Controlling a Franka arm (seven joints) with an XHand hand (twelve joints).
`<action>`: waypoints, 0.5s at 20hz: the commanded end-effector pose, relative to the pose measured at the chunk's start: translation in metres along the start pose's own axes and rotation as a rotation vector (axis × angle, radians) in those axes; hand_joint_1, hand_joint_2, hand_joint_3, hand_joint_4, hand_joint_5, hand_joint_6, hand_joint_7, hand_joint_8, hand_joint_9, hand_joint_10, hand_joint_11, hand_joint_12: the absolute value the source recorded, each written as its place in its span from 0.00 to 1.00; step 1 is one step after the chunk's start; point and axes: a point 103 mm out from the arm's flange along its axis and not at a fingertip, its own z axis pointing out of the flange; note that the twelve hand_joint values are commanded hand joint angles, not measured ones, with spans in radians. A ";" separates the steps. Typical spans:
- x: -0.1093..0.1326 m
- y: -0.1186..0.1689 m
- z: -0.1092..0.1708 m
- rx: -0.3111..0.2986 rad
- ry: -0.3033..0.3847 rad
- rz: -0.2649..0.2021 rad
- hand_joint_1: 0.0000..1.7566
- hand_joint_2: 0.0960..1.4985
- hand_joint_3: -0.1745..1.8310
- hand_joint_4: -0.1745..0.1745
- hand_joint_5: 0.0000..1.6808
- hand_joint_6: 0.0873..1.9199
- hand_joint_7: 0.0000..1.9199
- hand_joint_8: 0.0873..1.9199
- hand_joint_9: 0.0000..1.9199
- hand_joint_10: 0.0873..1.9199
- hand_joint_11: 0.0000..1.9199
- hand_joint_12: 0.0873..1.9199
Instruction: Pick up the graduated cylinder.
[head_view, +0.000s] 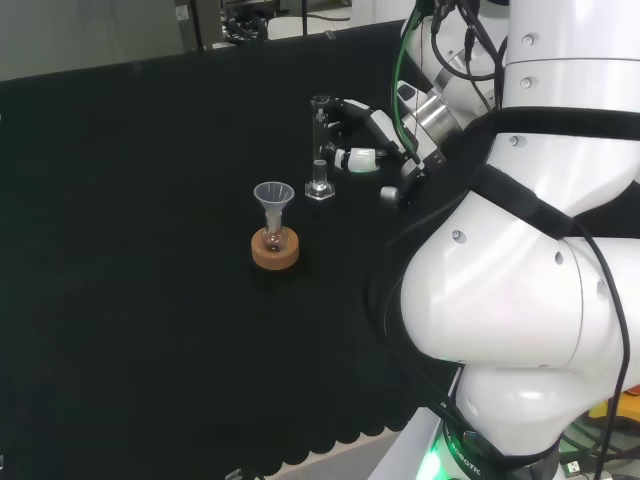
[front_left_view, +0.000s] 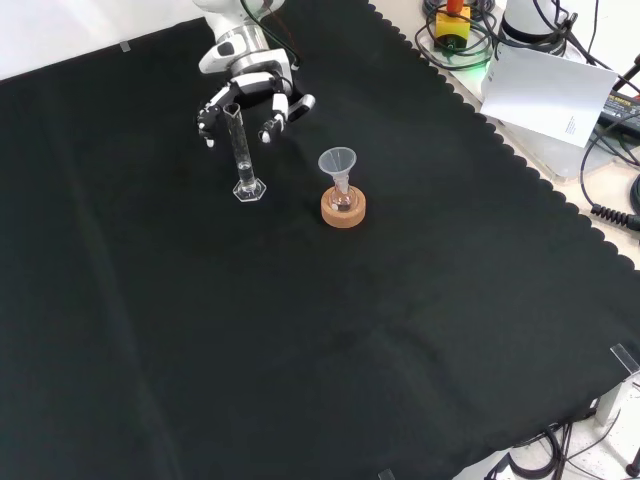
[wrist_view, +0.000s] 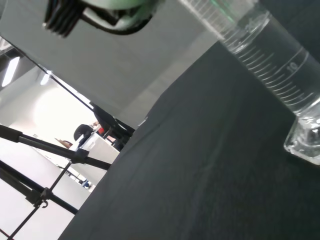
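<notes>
The graduated cylinder (head_view: 319, 150) is a tall, thin clear tube on a hexagonal foot, standing upright on the black cloth. In the front view the cylinder (front_left_view: 241, 150) stands just before the hand (front_left_view: 250, 88), whose relaxed fingers spread on both sides of the tube's upper part without closing on it. The head view has the hand (head_view: 372, 128) right of the cylinder, with its fingers reaching toward the top. The wrist view shows the cylinder (wrist_view: 270, 62) close by, with its printed scale and its foot resting on the cloth.
A clear funnel sits in a small flask (head_view: 274, 225) on a cork ring (front_left_view: 343, 208), a short way from the cylinder's foot. The arm's white links (head_view: 520, 250) stand at the head view's right. Cables and a paper sheet (front_left_view: 555, 95) lie beyond the cloth's edge.
</notes>
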 end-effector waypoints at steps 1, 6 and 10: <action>0.001 0.006 0.008 0.011 0.007 -0.018 0.54 0.39 0.38 0.49 0.29 0.00 0.25 0.29 0.36 0.24 0.21 0.66; -0.001 0.008 0.013 0.010 0.018 -0.019 0.54 0.39 0.39 0.50 0.31 0.00 0.27 0.28 0.38 0.24 0.23 0.66; -0.001 0.009 0.013 0.001 0.041 -0.015 0.54 0.38 0.39 0.49 0.30 0.00 0.27 0.28 0.38 0.24 0.24 0.66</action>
